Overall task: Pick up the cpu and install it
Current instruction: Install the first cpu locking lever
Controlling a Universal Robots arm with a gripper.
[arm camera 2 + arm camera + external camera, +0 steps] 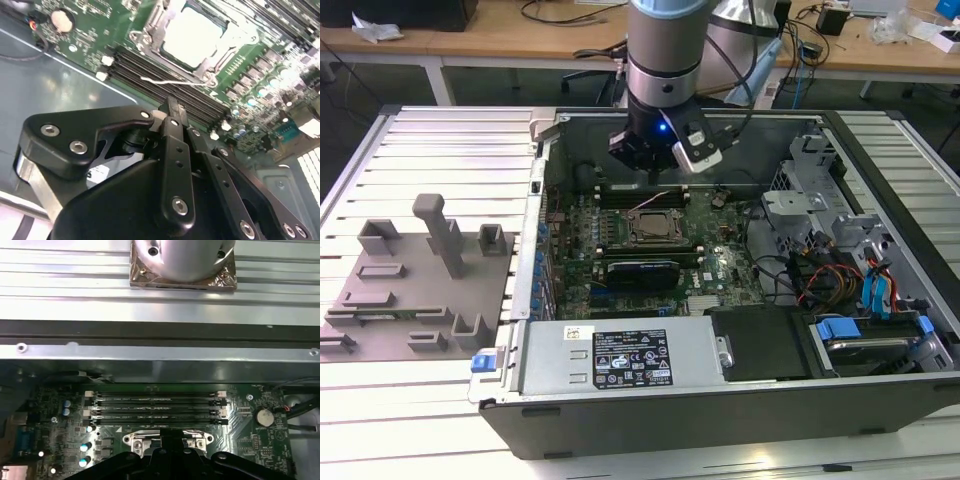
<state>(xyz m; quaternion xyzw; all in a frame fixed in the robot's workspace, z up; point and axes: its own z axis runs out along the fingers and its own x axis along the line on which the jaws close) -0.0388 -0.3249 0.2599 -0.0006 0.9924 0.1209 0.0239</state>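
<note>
Gripper [653,172] over the open computer case [720,412], cpu [192,35] in its socket [151,36].
Nearest, the case lies on its side, panel off, likely so the green motherboard [720,250] faces up for work from above. The cpu lies flat inside the socket's metal frame, mid-board. The gripper hovers just past it over the memory slots [157,407]; its claw is together. A grey fixture plate [420,290] shares the ribbed metal table [430,140], with wooden desks [500,35] behind.

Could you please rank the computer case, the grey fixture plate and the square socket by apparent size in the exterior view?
Largest: computer case
Middle: grey fixture plate
Smallest: square socket
</note>
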